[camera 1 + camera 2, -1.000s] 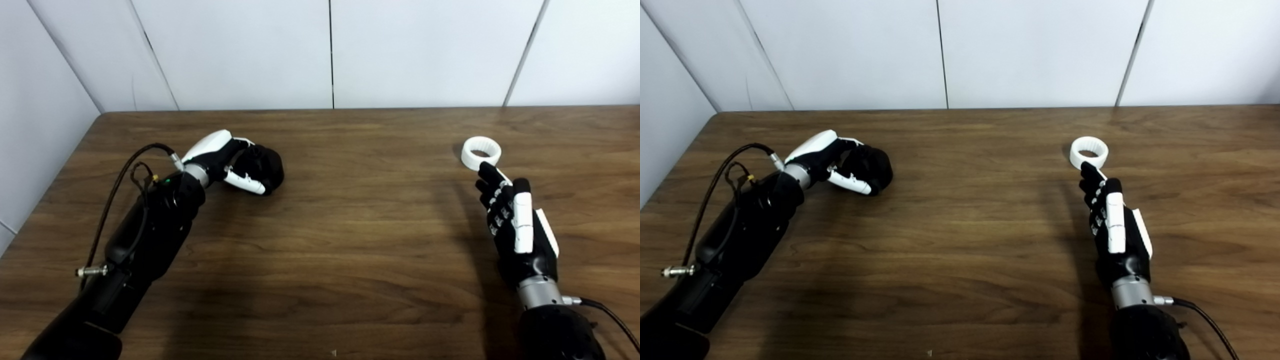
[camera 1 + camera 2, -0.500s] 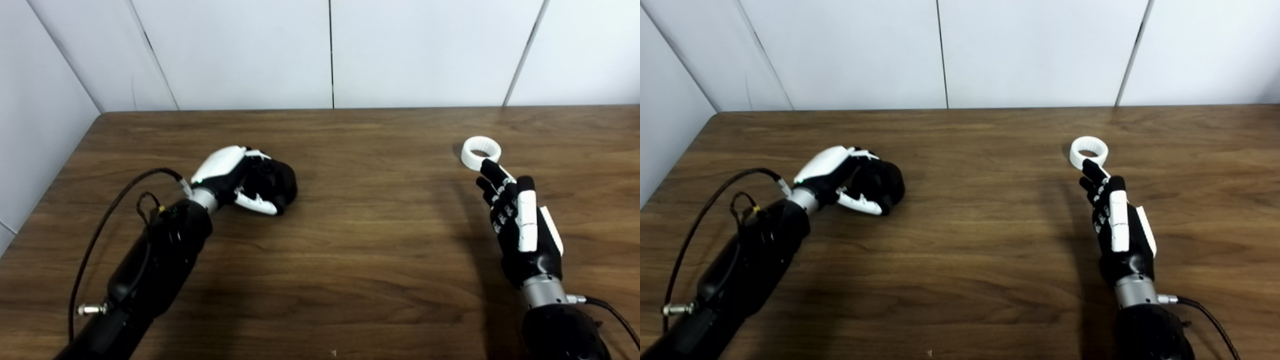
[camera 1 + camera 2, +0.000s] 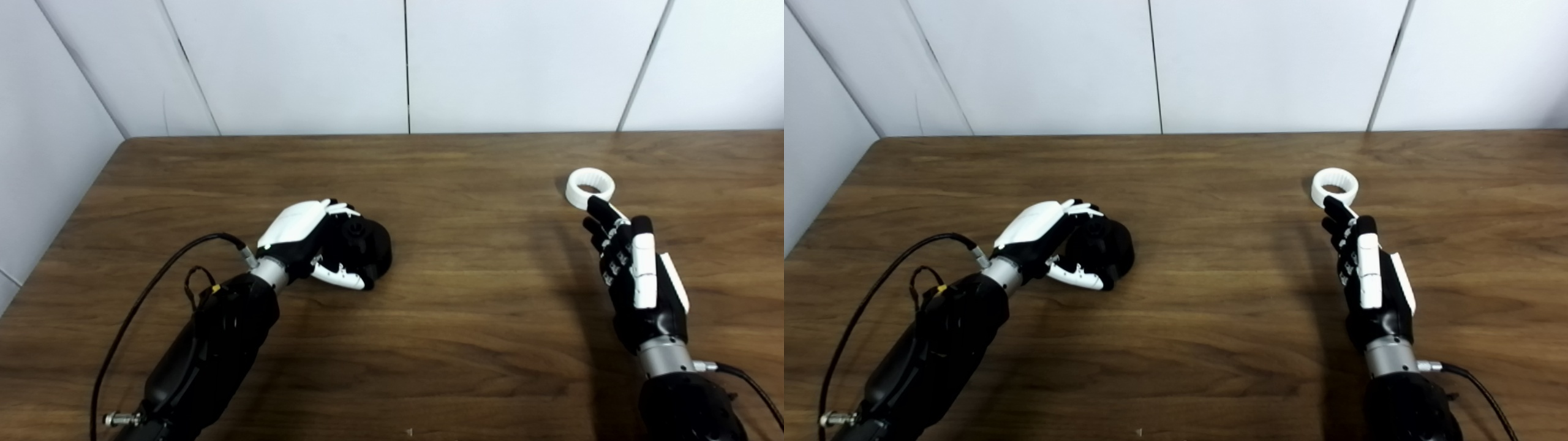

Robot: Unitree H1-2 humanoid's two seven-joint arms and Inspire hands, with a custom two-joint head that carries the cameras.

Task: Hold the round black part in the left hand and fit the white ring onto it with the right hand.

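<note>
On the dark brown wooden table [image 3: 465,343], the left hand [image 3: 318,242] lies curled around the round black part [image 3: 367,245], well left of the small white toothed plastic ring [image 3: 589,187], just in front of which the right hand [image 3: 637,275] hovers empty, fingers extended and slightly spread.

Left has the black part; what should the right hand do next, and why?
Probably ease the right hand forward and close on the white ring: its fingers are open just short of the ring, which lies on the table, while the left hand grips the round black part.
</note>
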